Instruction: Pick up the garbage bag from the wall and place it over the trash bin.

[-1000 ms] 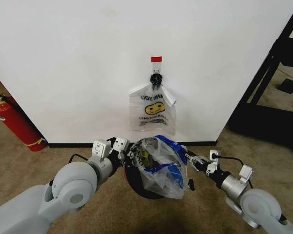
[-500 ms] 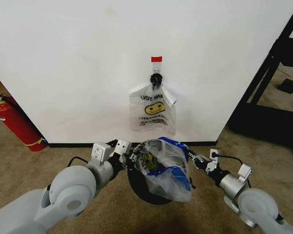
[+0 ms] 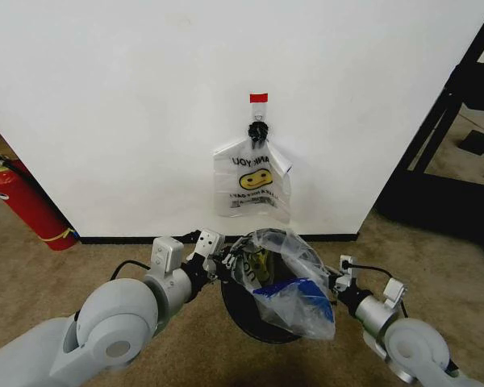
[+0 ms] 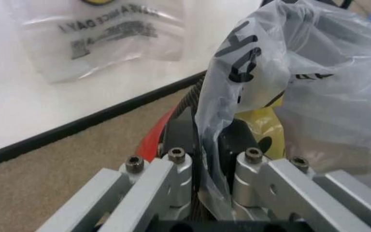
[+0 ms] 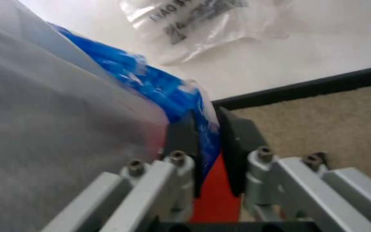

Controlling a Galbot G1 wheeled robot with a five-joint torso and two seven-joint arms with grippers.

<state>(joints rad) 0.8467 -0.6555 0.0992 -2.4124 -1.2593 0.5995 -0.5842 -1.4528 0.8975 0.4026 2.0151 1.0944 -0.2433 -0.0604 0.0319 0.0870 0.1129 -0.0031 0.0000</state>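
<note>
Low centre of the head view: garbage bag (image 3: 286, 282) is stretched between both grippers directly over the trash bin (image 3: 250, 316), sagging toward lower right; a second smiley bag (image 3: 252, 181) hangs on the wall (image 3: 105, 97) above. Left gripper (image 4: 212, 162) is clenched on the bag's left edge with film between its pads, and right gripper (image 5: 206, 147) is opening on the blue-printed edge, red base visible below. To seat it well, judged: grip both edges, hold the mouth taut and wider than the rim, lower evenly so neither edge snags the mesh.
</note>
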